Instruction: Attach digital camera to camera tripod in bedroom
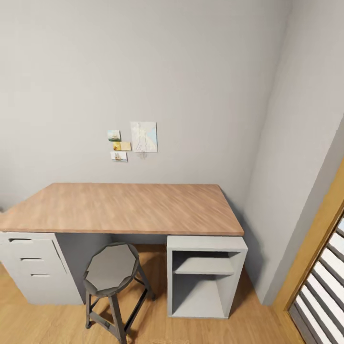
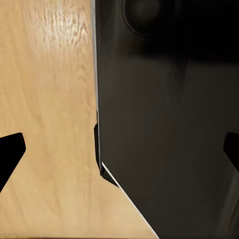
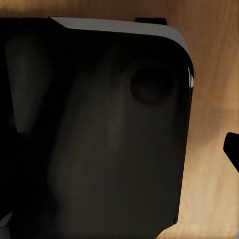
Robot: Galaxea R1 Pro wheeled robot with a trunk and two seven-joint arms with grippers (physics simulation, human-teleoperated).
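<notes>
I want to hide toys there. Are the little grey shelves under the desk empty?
Empty. Both compartments of the grey shelf unit under the desk show bare surfaces.

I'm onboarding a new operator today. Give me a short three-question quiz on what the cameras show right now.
1. True or false: the stool stands in front of the desk.
2. What does the desk's right-hand support hold? A) drawers B) open shelves C) a door
3. Fill in: small pictures hang on the ____ above the desk.

Key: 1 true; 2 B, the drawers are on the left side; 3 wall.
</notes>
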